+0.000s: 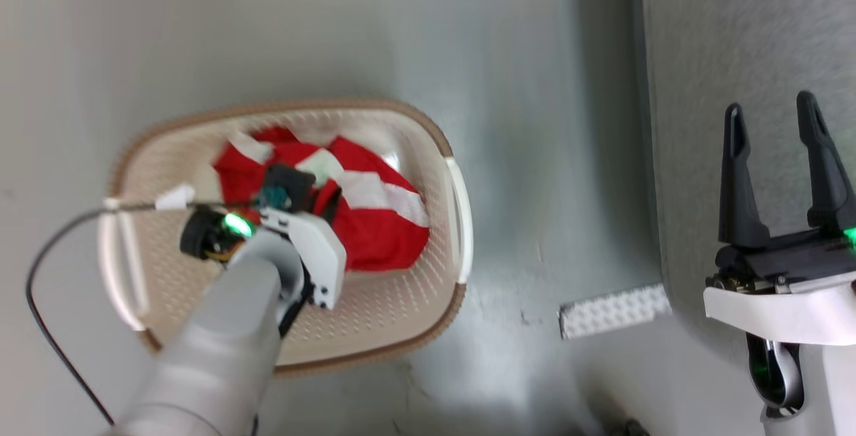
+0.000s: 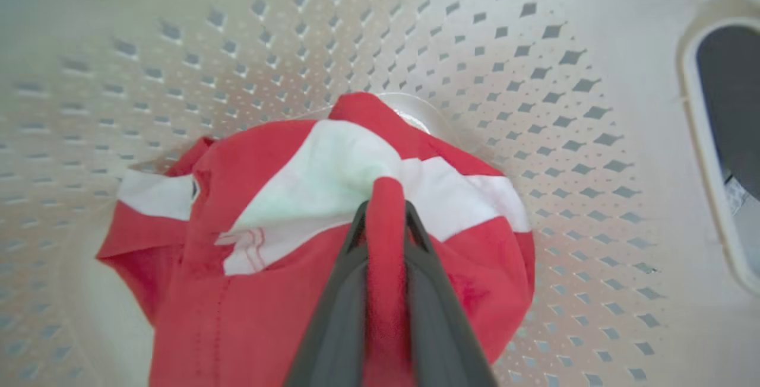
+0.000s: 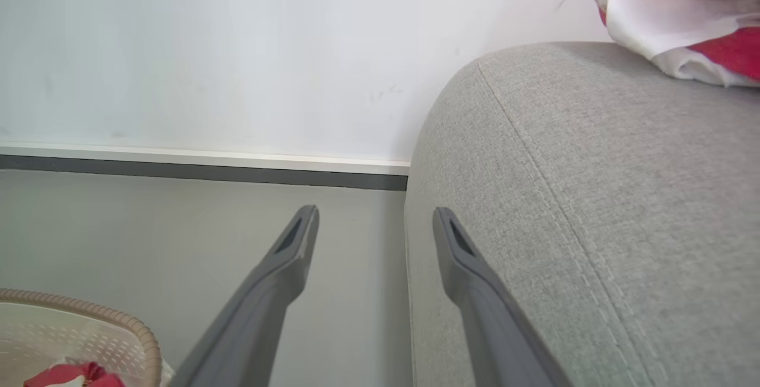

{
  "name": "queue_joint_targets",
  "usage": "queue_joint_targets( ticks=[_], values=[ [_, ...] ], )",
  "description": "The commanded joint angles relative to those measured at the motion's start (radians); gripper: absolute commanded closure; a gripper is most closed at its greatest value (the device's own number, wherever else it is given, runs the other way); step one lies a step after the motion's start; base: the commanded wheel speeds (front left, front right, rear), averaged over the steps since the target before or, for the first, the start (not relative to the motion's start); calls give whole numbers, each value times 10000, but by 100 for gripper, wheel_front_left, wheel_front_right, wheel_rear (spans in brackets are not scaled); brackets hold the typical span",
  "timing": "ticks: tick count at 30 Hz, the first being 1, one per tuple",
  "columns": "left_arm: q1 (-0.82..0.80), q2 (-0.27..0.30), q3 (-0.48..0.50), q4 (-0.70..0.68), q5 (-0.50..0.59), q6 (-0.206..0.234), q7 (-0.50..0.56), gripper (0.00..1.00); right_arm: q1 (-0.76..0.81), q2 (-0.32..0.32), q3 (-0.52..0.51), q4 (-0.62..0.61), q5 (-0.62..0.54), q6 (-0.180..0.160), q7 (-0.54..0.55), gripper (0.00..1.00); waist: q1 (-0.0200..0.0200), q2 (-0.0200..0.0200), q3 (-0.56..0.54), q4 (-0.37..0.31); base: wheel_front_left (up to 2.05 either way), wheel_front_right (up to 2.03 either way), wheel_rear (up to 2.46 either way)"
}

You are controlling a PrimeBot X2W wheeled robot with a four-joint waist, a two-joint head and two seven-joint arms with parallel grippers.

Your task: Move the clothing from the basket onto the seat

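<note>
The cream basket point(image 1: 401, 302) stands on the floor with red-and-white clothing point(image 1: 381, 229) heaped inside. My left gripper point(image 1: 294, 185) reaches down into it. In the left wrist view that gripper point(image 2: 385, 209) is shut on a raised fold of the red clothing point(image 2: 267, 292), against the perforated basket wall point(image 2: 534, 78). My right gripper point(image 1: 769, 115) stands open and empty over the edge of the grey seat point(image 1: 735, 35). From the right wrist, the open gripper point(image 3: 375, 221) points past the seat's rounded side point(image 3: 594, 197). Another red-and-white garment point(image 3: 671, 25) lies on the seat.
A white perforated strip point(image 1: 615, 312) lies on the grey floor between basket and seat. A black cable point(image 1: 40, 289) loops at the basket's left. A white wall with a dark baseboard point(image 3: 202, 173) stands behind. The basket rim point(image 3: 142, 333) shows at the right wrist view's lower left.
</note>
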Motion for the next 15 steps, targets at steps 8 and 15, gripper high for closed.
queue_joint_targets(
  ticks=[8, 15],
  values=[
    [1444, -244, 371, -651, -675, 20, -383, 100, 724, -37, -392, 667, -414, -33, 4, 0, 0, -1, -3262, 1010, 0, 0, 0],
    [3055, -155, 815, -2330, -780, 304, -386, 100, 1652, -37, -725, 1179, -585, -33, 6, 0, 0, -1, -5447, 1634, 0, 0, 0]
  ],
)
